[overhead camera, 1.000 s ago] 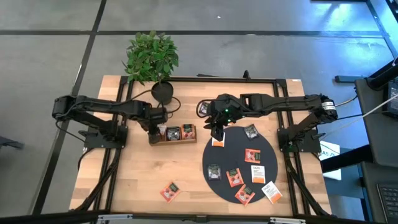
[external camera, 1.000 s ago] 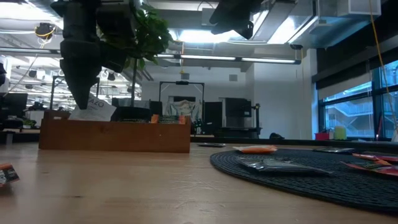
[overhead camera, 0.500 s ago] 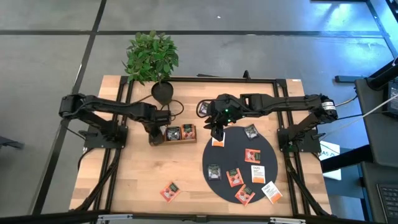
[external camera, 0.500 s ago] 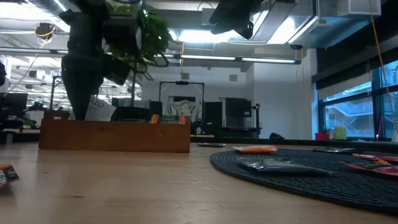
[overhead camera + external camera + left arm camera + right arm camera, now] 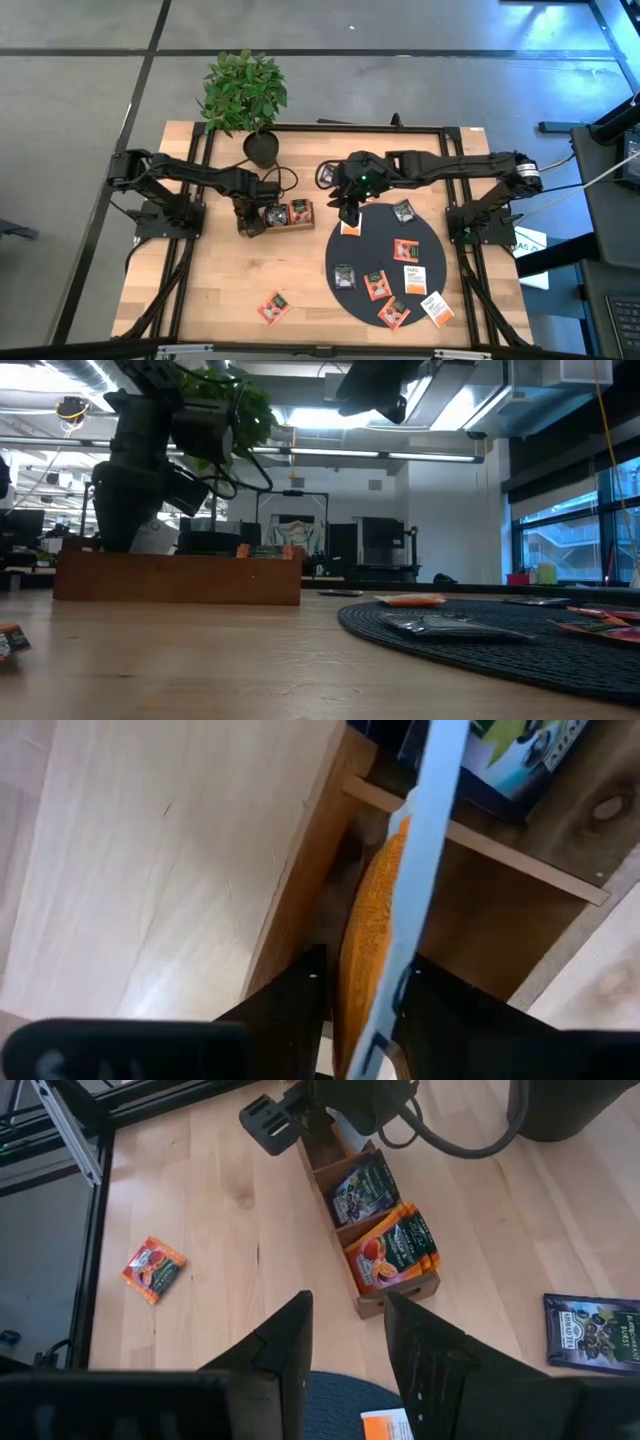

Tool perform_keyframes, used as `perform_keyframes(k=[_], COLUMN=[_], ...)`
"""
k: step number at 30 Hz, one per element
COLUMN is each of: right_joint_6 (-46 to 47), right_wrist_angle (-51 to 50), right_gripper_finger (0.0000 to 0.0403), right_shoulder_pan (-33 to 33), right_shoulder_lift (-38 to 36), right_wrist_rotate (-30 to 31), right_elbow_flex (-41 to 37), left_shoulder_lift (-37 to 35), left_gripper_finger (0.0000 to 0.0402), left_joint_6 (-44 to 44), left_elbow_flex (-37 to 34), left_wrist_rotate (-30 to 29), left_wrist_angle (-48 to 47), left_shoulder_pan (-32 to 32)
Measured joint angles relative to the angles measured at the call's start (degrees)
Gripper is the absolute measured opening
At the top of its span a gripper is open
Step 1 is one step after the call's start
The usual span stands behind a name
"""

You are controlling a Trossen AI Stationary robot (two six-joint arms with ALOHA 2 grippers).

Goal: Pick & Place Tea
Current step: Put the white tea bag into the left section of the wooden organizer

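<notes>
Sachets: one lies alone on the bare wood at the near left (image 5: 273, 306), eight more wait on the black mat (image 5: 350, 250) to the right. Tray (image 5: 298, 225) beyond holds some in two compartments. My left gripper (image 5: 251, 219) pinches a white-and-orange sachet (image 5: 400, 910) over the tray's left compartment, walls close. My right gripper (image 5: 346, 212) hovers part-open, empty, at the mat's far edge. Open wood near.

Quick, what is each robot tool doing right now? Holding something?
Left tool: shut on a white tea sachet, over the wooden tray's end compartment.
Right tool: open, empty, above the black mat's edge.
</notes>
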Motion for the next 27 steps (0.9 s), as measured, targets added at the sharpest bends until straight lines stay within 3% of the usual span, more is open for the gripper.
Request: perform_keyframes(k=[17, 20, 24, 27], right_joint_6=[0.46, 0.46, 0.44, 0.4], right_wrist_angle=[-0.05, -0.05, -0.05, -0.05], right_gripper_finger=[0.0129, 0.0129, 0.0129, 0.0129], right_shoulder_pan=[0.0, 0.0, -0.01, 0.0], right_shoulder_lift=[3.21, 3.21, 3.21, 3.21], right_wrist_rotate=[-0.67, -0.68, -0.68, -0.71], right_elbow_flex=[-0.02, -0.02, -0.02, -0.02], left_shoulder_lift=[-2.41, -2.41, -2.41, -2.43], left_gripper_finger=[0.0101, 0.0078, 0.0019, 0.001], left_joint_6=[2.61, 2.64, 3.73, 4.14], left_elbow_flex=[0.02, 0.02, 0.02, 0.02], left_wrist_rotate=[-0.14, -0.14, -0.27, -0.34], left_wrist_angle=[0.38, 1.35, 2.31, 3.14], left_shoulder_pan=[0.02, 0.02, 0.02, 0.02])
